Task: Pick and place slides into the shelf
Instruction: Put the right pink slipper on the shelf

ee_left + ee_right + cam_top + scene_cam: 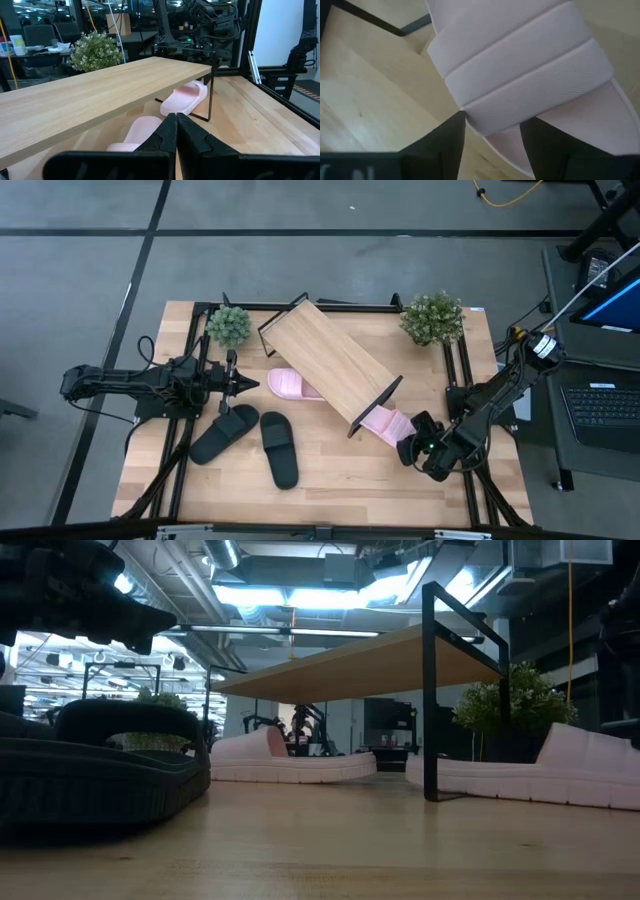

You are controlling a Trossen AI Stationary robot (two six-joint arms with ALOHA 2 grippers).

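Note:
The shelf [330, 360] stands slantwise at the table's middle on its thin black frame. One pale pink slide [288, 386] lies partly under the shelf's left end. The other pink slide [385, 423] lies at its right end, sole on the table. Two black slides [225, 433] [280, 448] lie near the front left. My right gripper [408, 448] is open and low at the right pink slide [520, 60], its fingers on either side of the strap's edge. My left gripper [248, 383] is shut and hovers left of the shelf, pointing at it [176, 125]. My right gripper comes at the right pink slide from the table's near right. Its open fingers [451, 142] stand on either side of the strap's edge [490, 117]. I cannot tell whether they touch it. The slide lies flat on the table.
Two small potted plants [229, 325] [432, 317] stand at the far corners. Black frame rails [190, 420] run along the table's left and right sides. Bare tabletop lies along the near edge, right of the black slides.

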